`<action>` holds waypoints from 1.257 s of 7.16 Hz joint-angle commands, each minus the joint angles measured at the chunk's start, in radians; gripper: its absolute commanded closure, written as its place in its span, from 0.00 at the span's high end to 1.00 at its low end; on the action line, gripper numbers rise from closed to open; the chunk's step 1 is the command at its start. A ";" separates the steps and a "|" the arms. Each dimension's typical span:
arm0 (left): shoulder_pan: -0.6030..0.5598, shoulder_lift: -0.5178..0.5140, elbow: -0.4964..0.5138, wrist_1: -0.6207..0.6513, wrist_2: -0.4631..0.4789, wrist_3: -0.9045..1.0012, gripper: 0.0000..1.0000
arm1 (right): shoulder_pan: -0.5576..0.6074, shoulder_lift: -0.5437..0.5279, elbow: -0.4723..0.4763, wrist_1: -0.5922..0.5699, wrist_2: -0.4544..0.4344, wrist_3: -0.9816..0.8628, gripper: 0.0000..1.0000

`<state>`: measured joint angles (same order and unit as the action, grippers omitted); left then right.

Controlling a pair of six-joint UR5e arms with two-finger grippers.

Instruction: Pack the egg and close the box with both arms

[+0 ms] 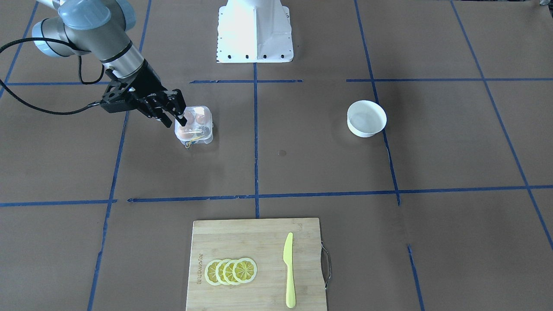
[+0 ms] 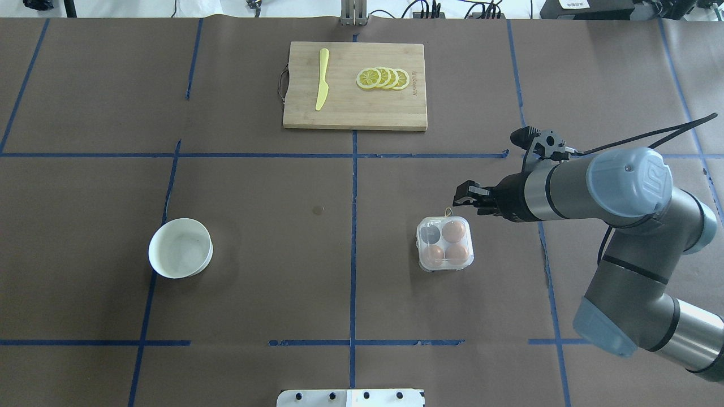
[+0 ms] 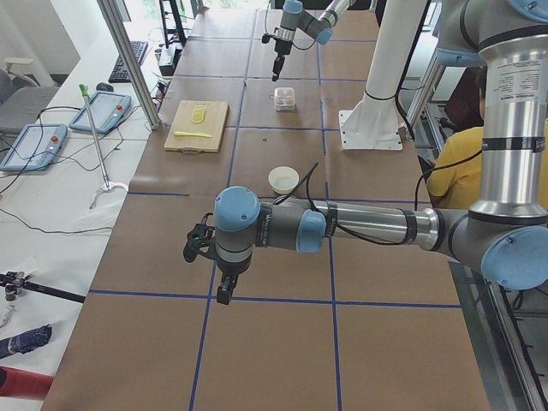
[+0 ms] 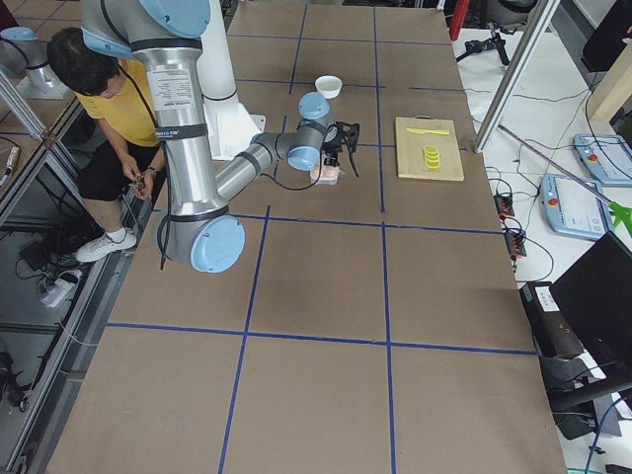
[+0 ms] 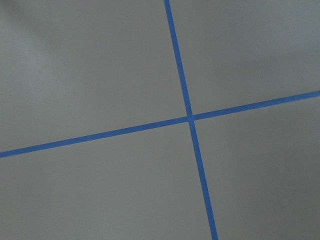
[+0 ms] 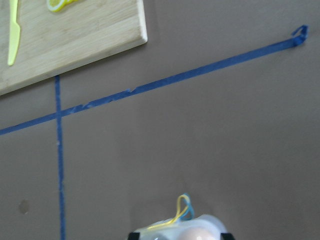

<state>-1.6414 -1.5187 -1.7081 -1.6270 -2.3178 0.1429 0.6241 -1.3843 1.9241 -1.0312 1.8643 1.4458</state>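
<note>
Clear plastic box (image 2: 445,244), 3 smooth brown eggs (image 2: 453,230) inside; right fingers (image 2: 465,191) spread apart beside it, left fingers (image 3: 223,294) can't tell.

Eggs (image 2: 453,230) orange-brown; box (image 2: 421,257) clear, yellow loop (image 2: 448,212); bowl (image 2: 180,249) white; table (image 2: 254,282) brown, blue grid (image 2: 353,198).

A brown table (image 1: 453,242) is divided into fields by blue tape lines (image 1: 255,142). A white bowl (image 1: 365,131) stands upright on one of these lines. Well apart from it lies a wooden board (image 1: 242,242) with a metal handle (image 1: 327,263) on one short side. On the board, four lemon slices (image 1: 231,271) overlap in a row. Beside them, not touching, lies a yellow knife (image 1: 289,270). A white base (image 1: 255,30) stands at the table's far edge. A person in a yellow shirt (image 4: 99,99) sits beside the table.
</note>
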 commanded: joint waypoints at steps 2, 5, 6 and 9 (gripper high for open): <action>0.000 0.000 0.001 -0.001 0.000 0.000 1.00 | 0.229 -0.212 0.007 -0.084 0.131 -0.410 1.00; 0.000 0.002 0.002 -0.019 0.000 0.001 1.00 | 0.585 -0.378 -0.001 -0.171 0.312 -0.959 1.00; 0.000 0.002 0.005 -0.027 0.000 0.001 1.00 | 0.691 -0.380 0.003 -0.297 0.335 -1.166 1.00; 0.000 0.009 0.004 -0.025 0.000 0.001 1.00 | 0.890 -0.386 -0.004 -0.645 0.366 -1.522 1.00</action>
<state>-1.6414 -1.5119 -1.7042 -1.6517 -2.3178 0.1442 1.4577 -1.7516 1.9261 -1.5530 2.2190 0.0341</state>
